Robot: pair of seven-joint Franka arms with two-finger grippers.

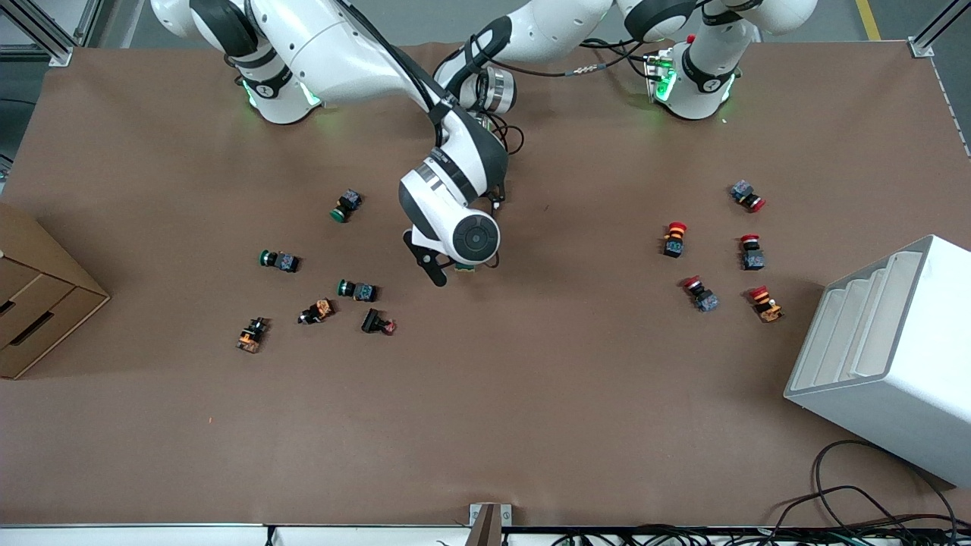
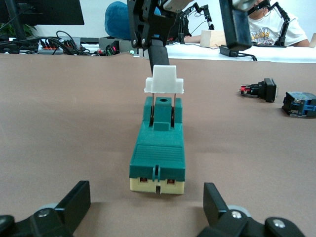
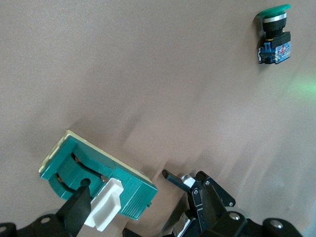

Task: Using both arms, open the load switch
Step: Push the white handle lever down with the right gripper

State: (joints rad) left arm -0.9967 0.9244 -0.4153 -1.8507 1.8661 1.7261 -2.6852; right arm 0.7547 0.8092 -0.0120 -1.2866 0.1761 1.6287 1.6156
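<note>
The load switch (image 2: 158, 148) is a dark-green block on a cream base, with its white handle (image 2: 164, 79) raised at one end. In the front view only a sliver of the load switch (image 1: 468, 268) shows under the right arm's hand, mid-table. My left gripper (image 2: 146, 205) is open, low at the ribbed end of the block, which lies just ahead of its fingers (image 2: 74, 202). My right gripper (image 3: 106, 217) is open over the handle end. One of its fingers (image 3: 79, 205) lies against the white handle (image 3: 104, 203). The left gripper is hidden in the front view.
Green-capped and orange push buttons (image 1: 356, 290) lie scattered toward the right arm's end. Several red-capped buttons (image 1: 674, 239) lie toward the left arm's end. A white rack (image 1: 887, 356) stands beside them, nearer the camera. A cardboard box (image 1: 38, 303) sits at the table edge.
</note>
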